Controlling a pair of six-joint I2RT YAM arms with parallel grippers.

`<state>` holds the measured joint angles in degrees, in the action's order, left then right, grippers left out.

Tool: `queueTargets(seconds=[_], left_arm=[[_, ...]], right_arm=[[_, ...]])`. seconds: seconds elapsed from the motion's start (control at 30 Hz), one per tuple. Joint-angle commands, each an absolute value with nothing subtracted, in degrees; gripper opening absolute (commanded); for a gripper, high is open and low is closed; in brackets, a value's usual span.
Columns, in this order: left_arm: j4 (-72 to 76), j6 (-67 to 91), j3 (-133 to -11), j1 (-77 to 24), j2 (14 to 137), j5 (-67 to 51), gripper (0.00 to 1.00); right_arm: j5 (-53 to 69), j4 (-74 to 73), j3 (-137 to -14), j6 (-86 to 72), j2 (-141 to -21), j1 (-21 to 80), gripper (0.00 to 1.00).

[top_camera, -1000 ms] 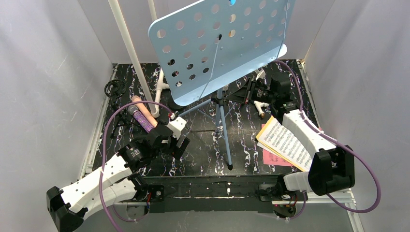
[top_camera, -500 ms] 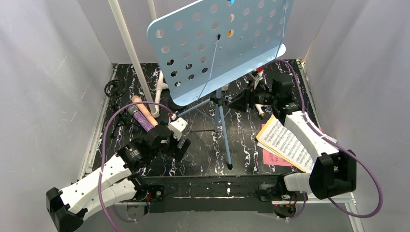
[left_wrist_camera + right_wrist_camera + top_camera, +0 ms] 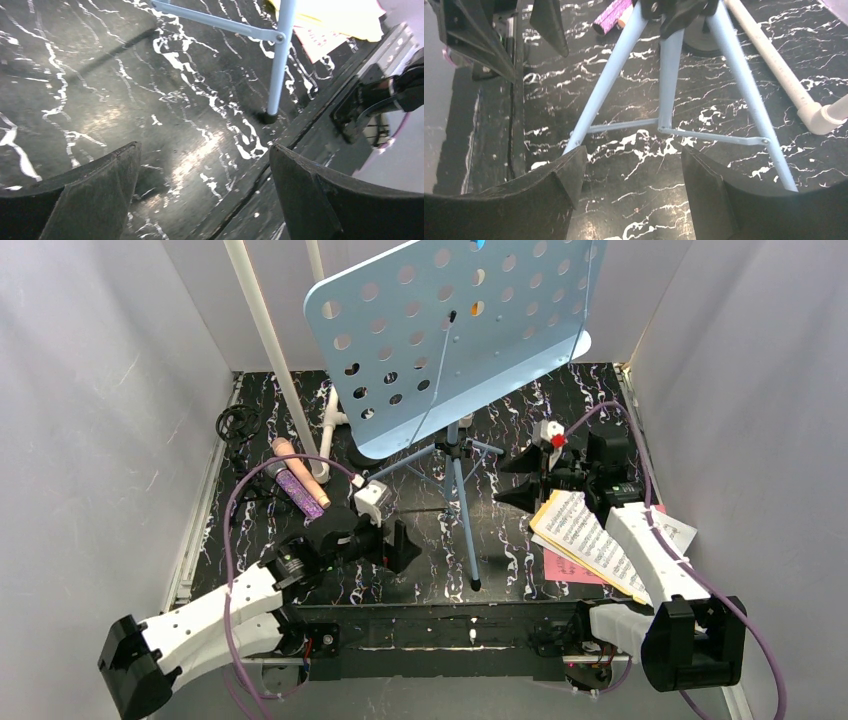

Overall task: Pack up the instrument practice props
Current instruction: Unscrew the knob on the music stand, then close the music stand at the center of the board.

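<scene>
The light-blue perforated music rack (image 3: 450, 340) stands tilted on its tripod legs (image 3: 462, 505) in mid-table. My left gripper (image 3: 405, 545) is open and empty, low over the table just left of the near tripod foot (image 3: 270, 117). On the tripod's right side my right gripper (image 3: 515, 480) is also open and empty, and it faces the legs (image 3: 664, 75). A glittery purple microphone (image 3: 302, 494) and a pink microphone (image 3: 298, 460) lie at the left. White and pink sheet-music pages (image 3: 590, 540) lie under the right arm.
White pipe frame (image 3: 265, 340) rises at the back left, with an elbow piece (image 3: 819, 117) on the table. Black mic mounts (image 3: 238, 425) sit at the far left edge. A black round base (image 3: 699, 37) lies behind the tripod. Walls enclose three sides.
My right gripper has opened and drawn back toward the near side, away from the back right. My left gripper has swung right, closer to the tripod's near foot.
</scene>
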<state>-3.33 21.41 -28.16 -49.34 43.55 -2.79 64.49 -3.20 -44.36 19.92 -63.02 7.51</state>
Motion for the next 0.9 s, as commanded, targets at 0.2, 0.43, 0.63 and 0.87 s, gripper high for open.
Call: queueTargets(seconds=[0.2,0.43,0.63,0.87], left_arm=[[13.2,31.8,-31.6,-60.3,55.6,18.3,0.98],[16.5,32.3,-37.3,-65.1,66.3,30.0,0.98],[20.6,31.3,-41.4,-68.3,71.5,36.3,0.95],[20.5,34.1,-46.6,-71.2,77.9,48.6,0.91]], right_arm=[[70.6,-14.4,-40.7,46.1,-61.1,6.9,0.83],[69.6,-17.5,-40.8,50.7,-60.6,6.9,0.86],[68.2,-16.1,-40.6,49.3,-60.9,6.8,0.86],[67.8,-15.4,-40.5,48.4,-61.1,6.4,0.87]])
